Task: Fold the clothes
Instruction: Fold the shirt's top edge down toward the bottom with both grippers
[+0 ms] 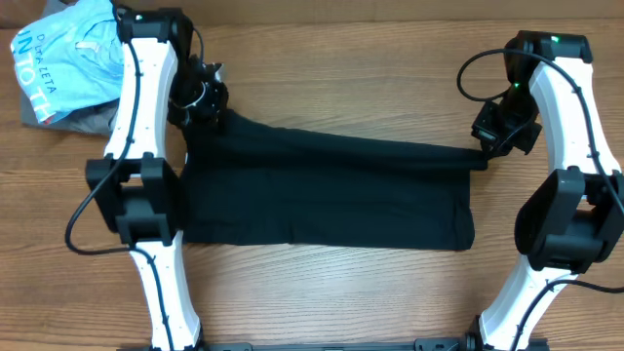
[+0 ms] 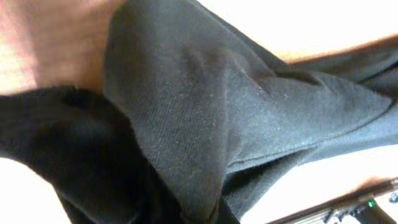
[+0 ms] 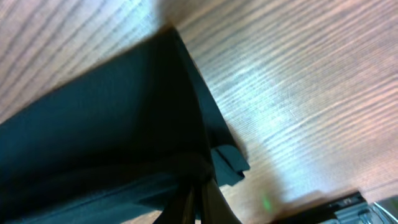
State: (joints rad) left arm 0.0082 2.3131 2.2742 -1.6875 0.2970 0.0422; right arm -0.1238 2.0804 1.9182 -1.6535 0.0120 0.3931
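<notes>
at the far left corner of the wooden table (image 1: 322, 49), a light blue shirt (image 1: 58, 54) with white lettering lies crumpled, and a grey garment (image 1: 93, 122) shows from under its near edge. just right of that pile, the left gripper (image 1: 207, 100) holds the far left corner of the clothes (image 1: 322, 200) up above the table. its jaws are together, clamped on the black fabric. the left wrist view is filled with a bunched, raised fold of that cloth, and the fingers themselves are hidden. from this corner the clothes spread rightward across the middle of the table as a broad, roughly rectangular black sheet. the near edge is fairly straight, and the left part passes under the left arm. the far edge slopes toward the near side as it goes right and forms a taut ridge. at the right end of that ridge, the right gripper (image 1: 490, 144) has its jaws together, pinched on the far right corner of the clothes. in the right wrist view the fabric narrows to a gathered point at the bottom of the frame, with bare wood grain beside it. the right edge of the clothes runs from that corner toward the near side, just inside the right arm.
</notes>
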